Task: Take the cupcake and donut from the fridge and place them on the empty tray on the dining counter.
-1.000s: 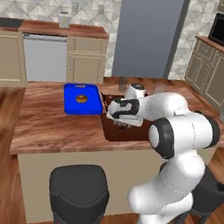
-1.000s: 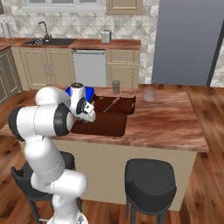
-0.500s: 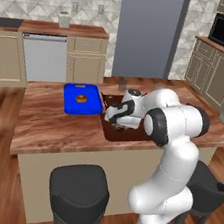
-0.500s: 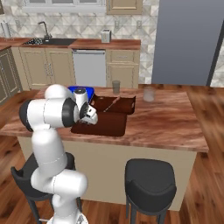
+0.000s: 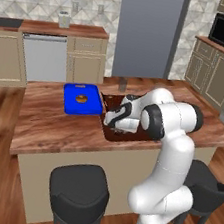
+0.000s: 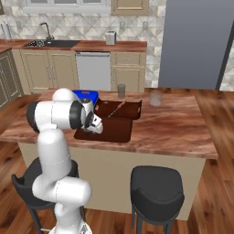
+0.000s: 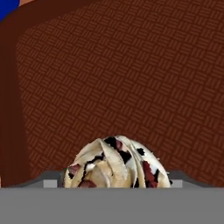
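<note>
My gripper [image 5: 114, 120] hangs low over the near left part of the dark brown tray [image 5: 113, 104] on the dining counter [image 5: 56, 126]. It is shut on the cupcake [image 7: 116, 164], whose swirled greyish-tan top fills the gap between the finger tips in the hand view. Beneath it lies the tray's woven floor [image 7: 131, 78]. From the right base view the hand [image 6: 94, 127] sits at the tray's [image 6: 116, 129] left end. The silver-grey fridge [image 5: 145, 33] stands behind the counter with its doors shut. The donut is on the blue tray.
A bright blue tray [image 5: 82, 107] holding a brown ring pastry [image 5: 80, 98] lies just left of the brown tray. Two glasses [image 6: 121, 90] [image 6: 156, 98] stand behind it. Dark stools [image 5: 79, 185] [image 6: 157, 183] sit at the counter's near side.
My elbow has risen. The hand has stayed over the brown tray with the cupcake in it.
</note>
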